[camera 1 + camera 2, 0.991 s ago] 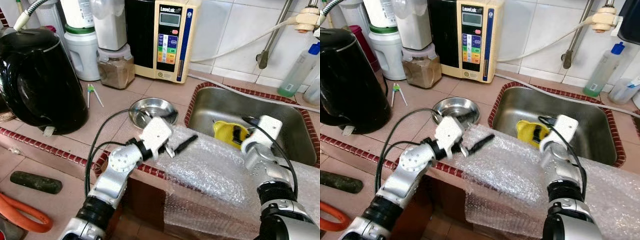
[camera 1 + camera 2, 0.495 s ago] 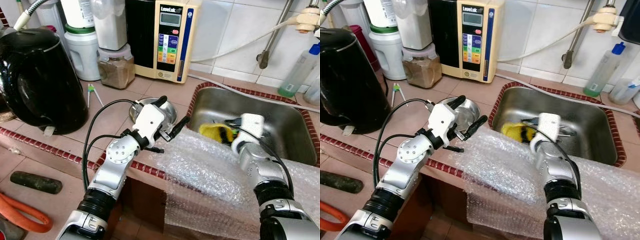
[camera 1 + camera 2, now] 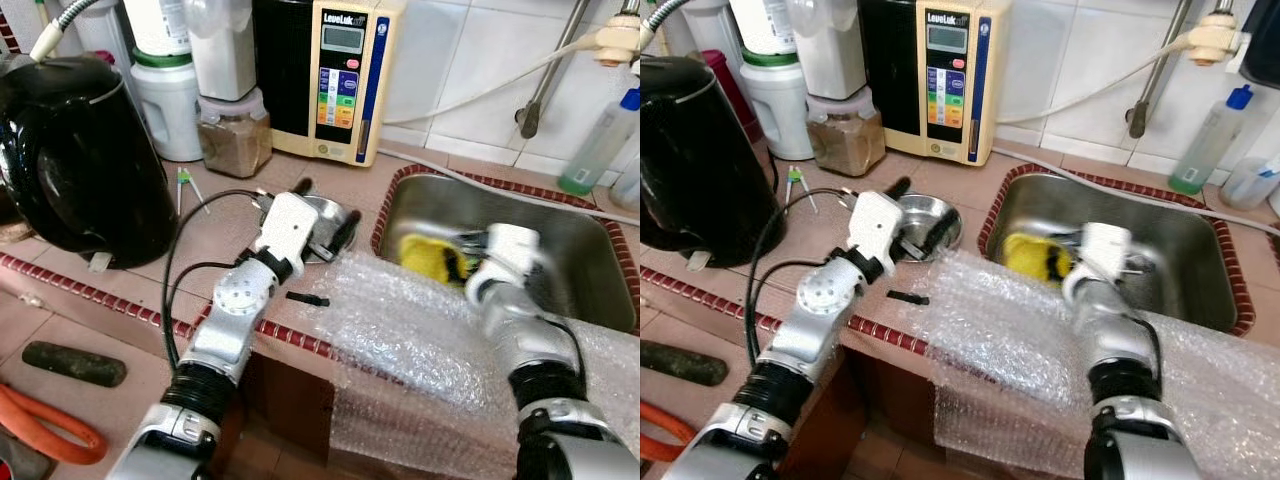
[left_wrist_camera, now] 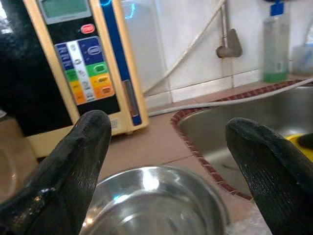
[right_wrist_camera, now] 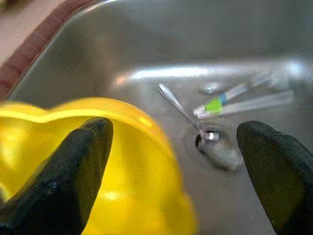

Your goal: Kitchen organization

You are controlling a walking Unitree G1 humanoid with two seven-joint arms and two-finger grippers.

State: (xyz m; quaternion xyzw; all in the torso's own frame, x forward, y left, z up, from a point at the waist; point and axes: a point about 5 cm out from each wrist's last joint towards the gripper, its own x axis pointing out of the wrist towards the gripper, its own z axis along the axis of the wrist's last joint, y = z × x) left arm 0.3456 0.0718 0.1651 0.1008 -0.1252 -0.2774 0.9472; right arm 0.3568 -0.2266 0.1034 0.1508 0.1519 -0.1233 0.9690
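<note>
Countertop (image 3: 230,225) of pinkish tile (steel sink (image 3: 590,250) inset)

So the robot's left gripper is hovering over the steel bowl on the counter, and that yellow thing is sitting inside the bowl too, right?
Not quite. The left gripper is open over the steel bowl on the counter, but the yellow thing is not in the bowl. It lies in the sink, by the right gripper, as the left eye and right wrist views show.

Yellow cup (image 5: 88,161), silver sink (image 3: 560,230), black fingers (image 4: 73,161), clear bubble wrap (image 3: 420,340).
</note>
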